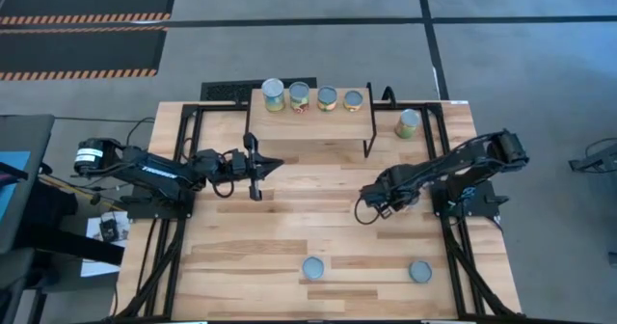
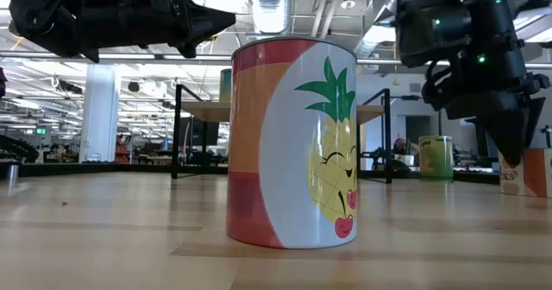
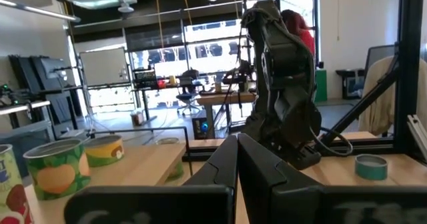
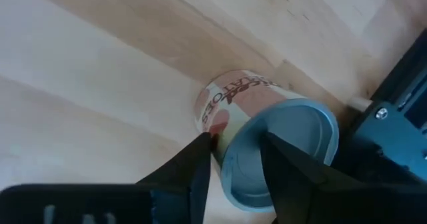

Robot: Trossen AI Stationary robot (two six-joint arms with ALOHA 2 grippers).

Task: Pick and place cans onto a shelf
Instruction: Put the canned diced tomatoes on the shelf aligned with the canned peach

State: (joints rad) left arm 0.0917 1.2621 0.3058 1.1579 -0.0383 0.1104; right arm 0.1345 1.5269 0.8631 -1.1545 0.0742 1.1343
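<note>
Four cans stand in a row on the shelf (image 1: 308, 123) at the counter's far edge: one at the left end (image 1: 274, 94), then a second (image 1: 300, 96), a third (image 1: 328, 98) and a fourth (image 1: 353, 100). A fifth can (image 1: 408, 123) stands on the counter (image 1: 289, 218) just beside the shelf's right end, and two more, one (image 1: 314, 268) and another (image 1: 420, 271), wait near the near edge.

The right end effector (image 4: 237, 161) hangs over the counter's right side with its fingers partly open, holding nothing. Its wrist view looks down on a can (image 4: 267, 137) beside the black frame, apparently one hidden under the right arm in the high view; the fingertips overlap the rim instead of straddling the body. My worry is that a descent from here would land a fingertip on the lid and tip or shove the can against the frame. Closing off-centre could also squeeze it out sideways.

The left end effector (image 1: 254, 168) is fully closed and empty, hovering just before the shelf's left legs; a careless swing there could knock the shelf and topple the row.
</note>
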